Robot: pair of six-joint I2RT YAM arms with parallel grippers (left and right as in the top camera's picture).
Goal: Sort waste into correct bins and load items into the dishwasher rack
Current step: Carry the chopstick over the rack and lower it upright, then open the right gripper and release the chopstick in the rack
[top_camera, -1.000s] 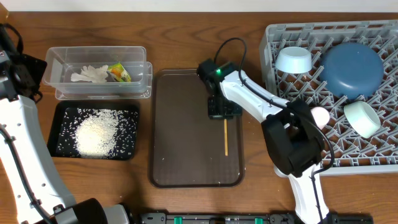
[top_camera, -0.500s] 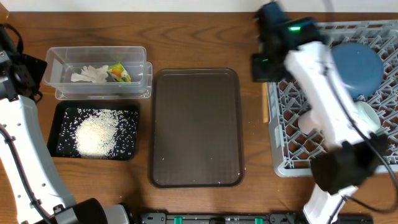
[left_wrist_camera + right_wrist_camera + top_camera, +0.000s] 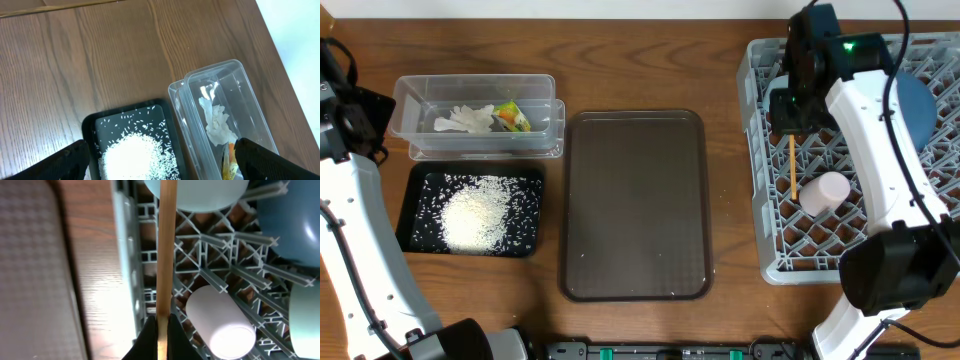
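Note:
My right gripper (image 3: 162, 325) is shut on a thin wooden stick (image 3: 166, 245) and holds it over the left part of the grey dishwasher rack (image 3: 770, 240). In the rack lie a pink cup (image 3: 825, 190), a dark-blue plate (image 3: 918, 100) and a pale bowl (image 3: 200, 192), the last two partly hidden by the arm from above. My left gripper (image 3: 162, 167) is open, high above the black tray (image 3: 420, 180) of white rice (image 3: 475, 210) and the clear tub (image 3: 480, 90). A crumpled tissue (image 3: 463, 119) and a yellow-green wrapper (image 3: 512, 115) lie in the tub.
A brown serving tray (image 3: 635, 205) lies between the bins and the rack, with nothing on it. Another pale dish (image 3: 305, 315) shows at the right edge of the right wrist view. Bare wooden table (image 3: 730, 230) separates the tray from the rack.
My right gripper has carried the wooden stick from the brown tray up and to the right, over the rack. The left arm has not moved.

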